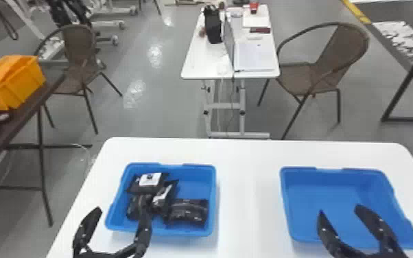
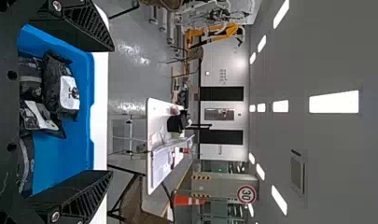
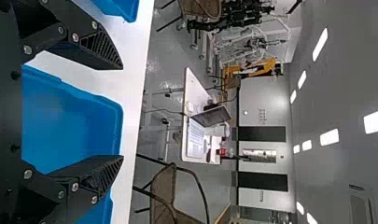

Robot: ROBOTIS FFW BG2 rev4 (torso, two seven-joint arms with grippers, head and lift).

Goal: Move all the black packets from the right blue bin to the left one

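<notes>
One left pincer point(image 1: 120, 207) stands at the lower left of the frame, its fingers spread wide; in the head view one finger overlaps the near side of the left blue bin point(image 1: 212, 192). The right pincer point(image 1: 339, 210), also set wide, is at the lower right, its fingertips showing against the blue floor of the right blue bin point(image 1: 298, 169). Black packets point(image 1: 187, 211), four that I can make out, lie bunched in the left bin, mostly towards its left and near sides, two of them bearing white labels. Both bins sit well apart on a white worktop point(image 1: 247, 185). Beyond it, at the left edge, a dark table point(image 1: 13, 123) carries an orange bin point(image 1: 24, 82). Farther back, one wicker chair point(image 1: 75, 82) stands at the upper left, another point(image 1: 339, 51) at the upper right. Between them, top centre, a white table point(image 1: 202, 65) holds a laptop point(image 1: 229, 41), a black bag point(image 1: 212, 25) and, behind these, a red cup point(image 1: 254, 7).
</notes>
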